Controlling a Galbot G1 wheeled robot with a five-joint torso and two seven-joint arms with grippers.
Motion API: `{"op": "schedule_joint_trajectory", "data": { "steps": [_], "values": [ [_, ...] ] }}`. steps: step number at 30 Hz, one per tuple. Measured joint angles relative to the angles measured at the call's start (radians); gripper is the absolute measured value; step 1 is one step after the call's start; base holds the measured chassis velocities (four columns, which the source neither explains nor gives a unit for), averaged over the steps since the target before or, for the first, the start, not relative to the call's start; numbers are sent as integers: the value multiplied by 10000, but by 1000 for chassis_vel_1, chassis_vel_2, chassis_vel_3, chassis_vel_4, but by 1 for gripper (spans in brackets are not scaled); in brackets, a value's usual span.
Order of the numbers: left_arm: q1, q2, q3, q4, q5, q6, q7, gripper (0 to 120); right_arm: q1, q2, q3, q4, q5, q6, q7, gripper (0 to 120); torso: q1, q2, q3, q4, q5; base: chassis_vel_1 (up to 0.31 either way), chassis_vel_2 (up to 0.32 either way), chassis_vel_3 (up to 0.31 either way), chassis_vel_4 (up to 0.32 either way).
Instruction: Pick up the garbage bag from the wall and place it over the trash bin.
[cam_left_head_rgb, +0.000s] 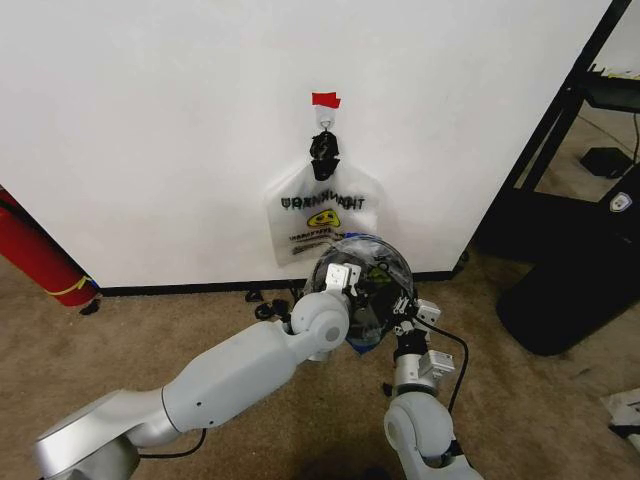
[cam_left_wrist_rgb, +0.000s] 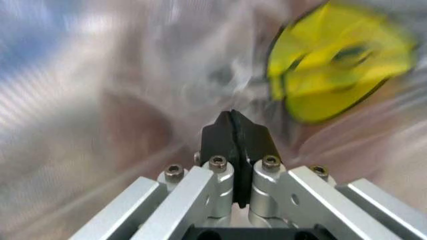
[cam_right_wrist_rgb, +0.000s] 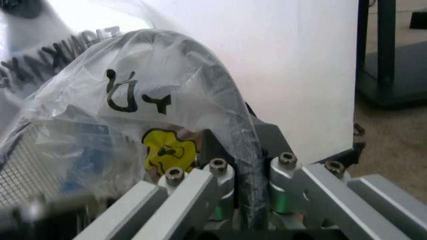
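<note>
Left pincer (cam_left_wrist_rgb: 233, 131): you see its two black tips pressed tight together, with clear plastic all around them. You cannot tell if any plastic is pinched between them.
Right pincer (cam_right_wrist_rgb: 248, 150): it is clenched on the garbage bag (cam_right_wrist_rgb: 143, 100) and on the dark rim under the plastic.
Garbage bag: it lies stretched over the trash bin (cam_left_head_rgb: 372, 285), right at both pincers. Its yellow smiley (cam_left_wrist_rgb: 337, 60) sits just past the left pincer's tips.
Trash bin: it stands on the floor (cam_left_head_rgb: 180, 320) between the two pincers, close to the wall (cam_left_head_rgb: 150, 120).
Other bag (cam_left_head_rgb: 322, 215): it hangs on the hook (cam_left_head_rgb: 325, 118) under the red tape (cam_left_head_rgb: 325, 100), on the wall just behind the pincers.
Red cylinder (cam_left_head_rgb: 35, 255): far off to the left of the left pincer.
</note>
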Motion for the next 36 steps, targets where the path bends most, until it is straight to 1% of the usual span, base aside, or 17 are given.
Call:
{"op": "schedule_joint_trajectory", "data": {
  "steps": [4,6,8,13,20,25,28,32,36],
  "values": [
    [-106,-138,32,235,42,-133,33,0,-16,16,-28,27,-2,1,0,1,0,0,0,0,0,0,0,0,0],
    [-134,-400,86,925,662,-395,211,0,-65,74,-107,101,-2,4,-9,1,0,0,0,-2,0,0,0,0,0],
    [-126,-494,141,1330,1047,-491,287,0,-96,86,-130,130,33,4,-9,1,0,0,1,0,-1,0,0,0,0],
    [-35,-593,167,1714,1325,-492,309,0,-141,60,-128,127,85,4,-9,1,0,0,0,1,-2,0,0,0,0],
    [-22,-515,319,1613,1304,-37,203,0,-111,84,-171,79,62,6,-23,1,0,0,0,1,-1,0,0,0,0],
    [19,-457,421,1428,1098,22,274,0,-96,99,-203,41,42,6,-52,1,0,0,0,1,-2,0,0,0,0],
    [-26,-486,542,1269,800,-2,468,0,-158,84,-276,-18,-328,107,-258,1,-1,0,0,1,-1,0,0,0,0],
    [-258,-539,715,1298,619,80,506,0,-230,55,-334,-29,-631,218,-390,1,-1,0,0,-1,-1,0,0,0,0],
    [-432,-560,957,1527,556,304,511,0,-236,6,-349,-16,-800,292,-467,1,-1,0,0,0,-1,0,0,0,0]
  ]
}}
